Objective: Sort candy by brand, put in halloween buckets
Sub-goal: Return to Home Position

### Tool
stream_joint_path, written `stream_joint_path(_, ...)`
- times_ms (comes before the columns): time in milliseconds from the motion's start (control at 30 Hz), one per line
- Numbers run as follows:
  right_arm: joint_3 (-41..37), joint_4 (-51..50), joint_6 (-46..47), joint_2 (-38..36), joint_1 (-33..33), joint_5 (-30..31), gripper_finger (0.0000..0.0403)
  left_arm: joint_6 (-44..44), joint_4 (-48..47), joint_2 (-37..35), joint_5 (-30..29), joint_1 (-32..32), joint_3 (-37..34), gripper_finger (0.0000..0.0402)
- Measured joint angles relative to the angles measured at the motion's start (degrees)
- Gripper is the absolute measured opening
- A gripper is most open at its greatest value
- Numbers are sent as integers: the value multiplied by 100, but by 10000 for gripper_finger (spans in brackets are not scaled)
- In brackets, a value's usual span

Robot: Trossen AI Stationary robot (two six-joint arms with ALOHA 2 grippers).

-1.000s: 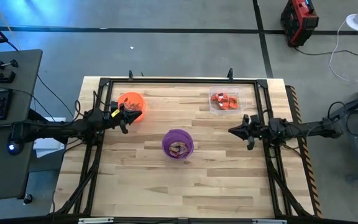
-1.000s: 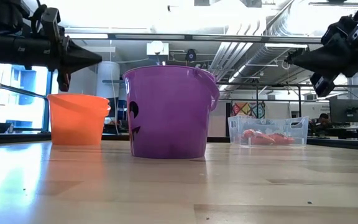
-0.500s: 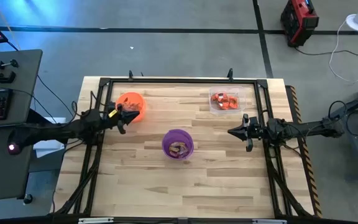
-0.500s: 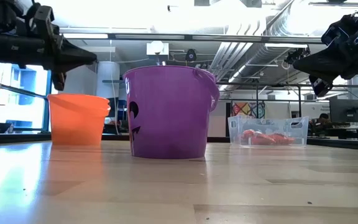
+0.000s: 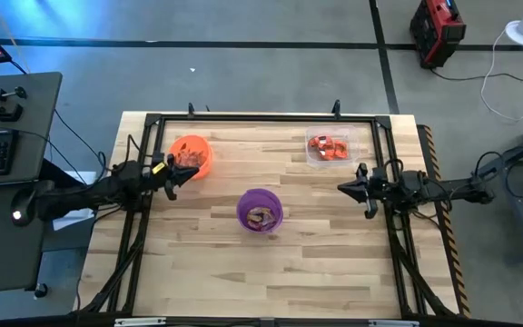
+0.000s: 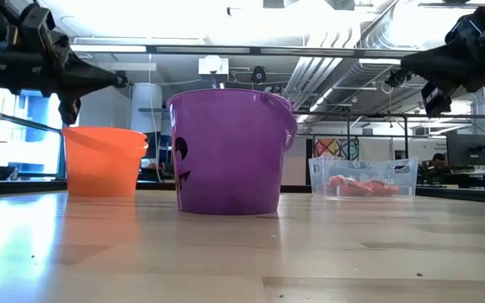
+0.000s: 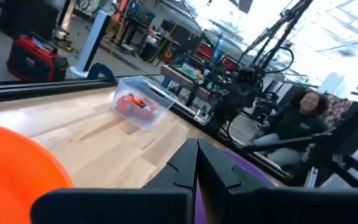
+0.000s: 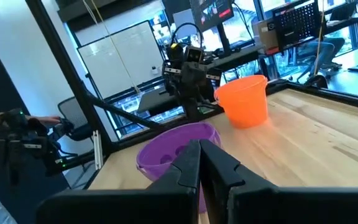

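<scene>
While both arms hang raised over the table (image 5: pixel 243 272), neither set of jaws holds any candy. The left arm (image 5: pixel 98 189) reaches in from the table's left edge. Its wrist view shows the left jaws pressed shut on nothing, with only a thin seam between the two dark fingers (image 7: pixel 179 171). They hover just beside the orange bucket (image 5: pixel 191 153), on the side nearer the arm, and the low view places them above its rim without touching it.

The right arm (image 5: pixel 434 189) comes in from the right edge. The right jaws are likewise closed and empty, pointing toward the middle of the table. They sit near the clear tub (image 5: pixel 327 147) but apart from it, and well apart from the purple bucket (image 5: pixel 260 210).

The purple bucket stands upright near the table's centre, between the two arms, with wrapped candy (image 5: pixel 261 216) lying in its bottom. Orange-wrapped candy (image 5: pixel 329 145) lies inside the clear tub toward the far right of the table. The orange bucket holds wrapped candy too. Beyond the table, a seated person (image 7: pixel 303 115) shows in the left wrist view.
</scene>
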Motion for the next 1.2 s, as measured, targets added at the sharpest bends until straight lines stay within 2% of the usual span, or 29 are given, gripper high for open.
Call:
stream_joint_path(333, 0, -125, 1, 75, 0, 1, 0, 13, 5, 11, 2, -303, 0, 1)
stream_joint_path(1200, -2, -213, 2, 75, 0, 2, 0, 11, 0, 101, 26, -318, -2, 0)
